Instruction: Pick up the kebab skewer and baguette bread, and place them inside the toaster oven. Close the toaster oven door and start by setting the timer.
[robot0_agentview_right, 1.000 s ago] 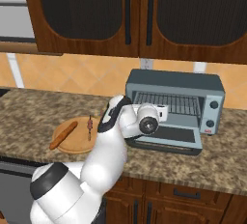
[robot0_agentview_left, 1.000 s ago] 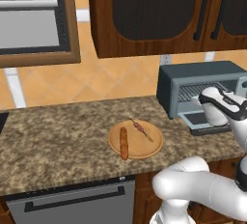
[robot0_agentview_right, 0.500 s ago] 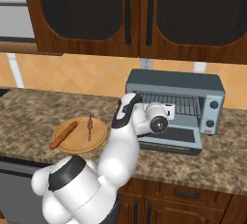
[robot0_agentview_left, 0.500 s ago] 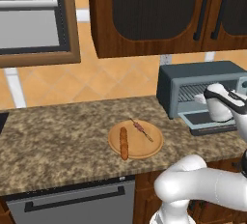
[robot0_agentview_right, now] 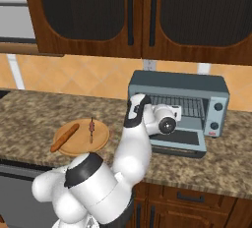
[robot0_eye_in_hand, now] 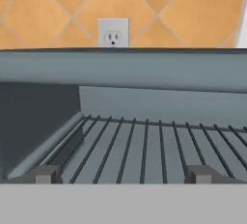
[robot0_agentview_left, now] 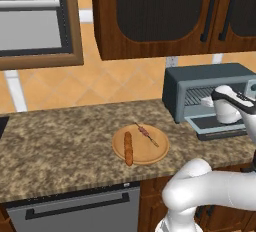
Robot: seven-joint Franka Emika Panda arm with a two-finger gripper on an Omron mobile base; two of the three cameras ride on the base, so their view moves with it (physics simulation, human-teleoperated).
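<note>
The grey-blue toaster oven (robot0_agentview_left: pixel 200 83) (robot0_agentview_right: pixel 177 82) stands at the counter's right end, and its door (robot0_agentview_left: pixel 220 125) (robot0_agentview_right: pixel 179 141) lies folded down flat. My gripper (robot0_eye_in_hand: pixel 123 175) (robot0_agentview_left: pixel 207 101) (robot0_agentview_right: pixel 178 110) hovers over that door at the oven's mouth, open, with nothing between its fingers. It faces the bare wire rack (robot0_eye_in_hand: pixel 144 146). To the left, the kebab skewer (robot0_agentview_left: pixel 146 132) (robot0_agentview_right: pixel 91 125) and the baguette bread (robot0_agentview_left: pixel 128 148) (robot0_agentview_right: pixel 65 137) lie side by side on a round wooden board (robot0_agentview_left: pixel 156 152) (robot0_agentview_right: pixel 83 144), well apart from my gripper.
Two knobs (robot0_agentview_right: pixel 216 115) sit on the oven's right control strip. A wall outlet (robot0_eye_in_hand: pixel 112 37) shows above the oven. Dark wooden cabinets (robot0_agentview_left: pixel 150 16) hang overhead and a microwave (robot0_agentview_left: pixel 30 21) at upper left. A dishwasher front (robot0_agentview_left: pixel 75 211) sits below the speckled counter (robot0_agentview_left: pixel 60 146).
My hand has shifted a little to the right, closer to the oven's opening. The skewer, the loaf and the board have not moved.
</note>
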